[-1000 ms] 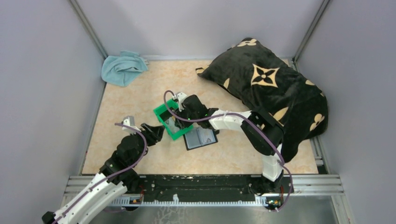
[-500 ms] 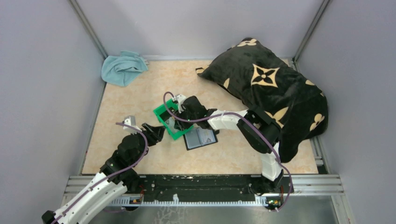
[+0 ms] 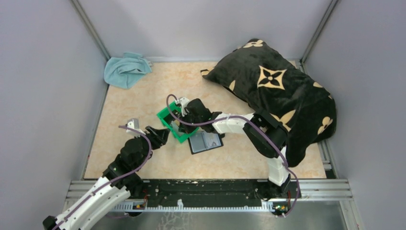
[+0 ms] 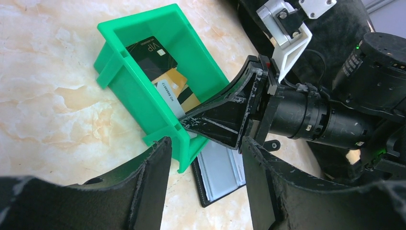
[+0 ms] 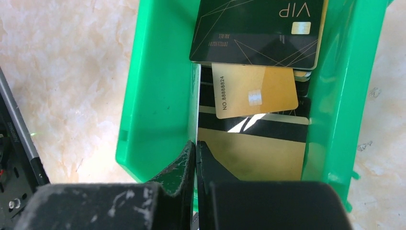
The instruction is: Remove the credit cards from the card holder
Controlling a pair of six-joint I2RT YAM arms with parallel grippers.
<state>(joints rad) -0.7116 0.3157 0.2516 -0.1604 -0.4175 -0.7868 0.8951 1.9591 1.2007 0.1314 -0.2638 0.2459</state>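
Right claw (image 5: pixel 196 146): clenched tight, tips down inside the green bin (image 5: pixel 158 72) along one wall. I cannot tell if a thin card edge is nipped between them.
Left claw (image 4: pixel 205 143): released, jaws apart, hanging just near-left of the bin with nothing in it.
Credit cards: in the bin, overlapping. A black VIP card (image 5: pixel 258 33) lies on a gold card (image 5: pixel 253 91), with a striped card (image 5: pixel 253 143) by the right claw.
Card holder (image 3: pixel 206 142): open on the tabletop (image 3: pixel 143 91), just near-right of the bin. I cannot tell if any card is left in its pockets.
Handling: the cards look light, stiff and slick, and awkward to lift when lying flat. Best pinched by a raised, overlapping edge.
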